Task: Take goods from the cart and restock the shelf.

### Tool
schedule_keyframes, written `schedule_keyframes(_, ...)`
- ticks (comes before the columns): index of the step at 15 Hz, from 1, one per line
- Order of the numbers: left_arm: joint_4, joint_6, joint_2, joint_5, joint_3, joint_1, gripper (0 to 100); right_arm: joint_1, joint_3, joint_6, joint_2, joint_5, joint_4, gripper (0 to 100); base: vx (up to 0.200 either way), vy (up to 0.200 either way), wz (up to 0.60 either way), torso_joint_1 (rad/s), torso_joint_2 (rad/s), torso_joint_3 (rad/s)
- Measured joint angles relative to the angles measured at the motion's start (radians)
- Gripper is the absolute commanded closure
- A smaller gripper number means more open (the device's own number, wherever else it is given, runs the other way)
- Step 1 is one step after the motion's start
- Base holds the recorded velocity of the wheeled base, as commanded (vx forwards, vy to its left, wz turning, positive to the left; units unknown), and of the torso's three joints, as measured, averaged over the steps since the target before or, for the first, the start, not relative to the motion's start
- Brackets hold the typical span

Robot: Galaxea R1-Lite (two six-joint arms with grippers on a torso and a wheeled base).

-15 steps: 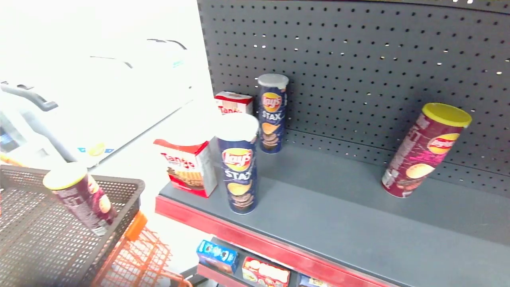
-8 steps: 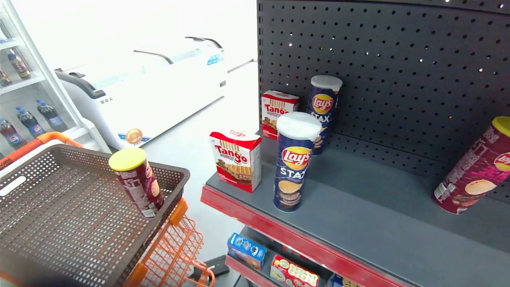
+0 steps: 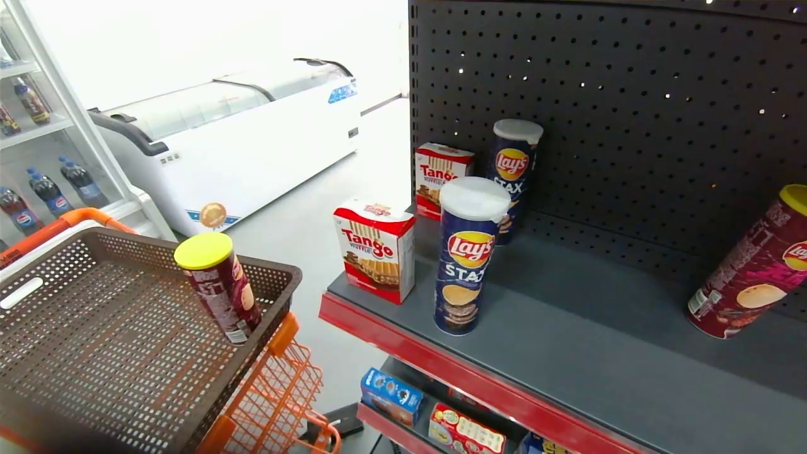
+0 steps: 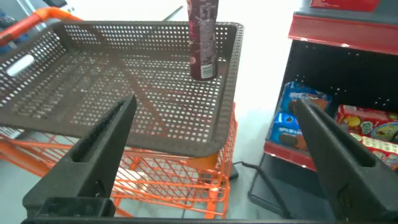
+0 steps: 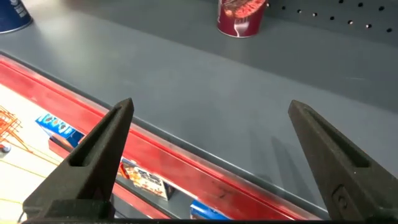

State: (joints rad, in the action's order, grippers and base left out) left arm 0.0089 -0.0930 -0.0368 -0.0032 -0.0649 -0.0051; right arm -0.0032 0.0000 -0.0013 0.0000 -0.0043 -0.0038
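Both grippers empty and spread wide; one maroon can in cart basket, shelf partly stocked.
Left gripper point(image 4: 212, 104) hangs with jaws wide, nothing between them, above the near edge of the basket point(image 3: 281, 272) on the orange cart point(image 3: 271, 391). Right gripper point(image 5: 211, 107), also wide and empty, hangs over the front of the shelf point(image 3: 567, 353). Maroon can point(image 3: 219, 287) stands in the basket's corner nearest the shelf, against the wall. On the shelf's left end: front box point(image 3: 376, 249) just beside front blue can point(image 3: 470, 255), then rear box point(image 3: 439, 176) and rear blue can point(image 3: 514, 176) by the pegboard point(image 3: 630, 94). Well to the right, another maroon can point(image 3: 750, 265) stands upright in front of the pegboard. Freezer point(image 3: 239, 139) stands beyond.
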Motion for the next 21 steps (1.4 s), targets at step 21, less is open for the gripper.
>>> schedule_keyframes(21,-1.131,-0.069,-1.616,0.021,-0.226,0.056,0,0.0,0.0,0.0,0.0,0.0,0.0,0,0.0,0.0,0.0,0.0,0.0,0.0)
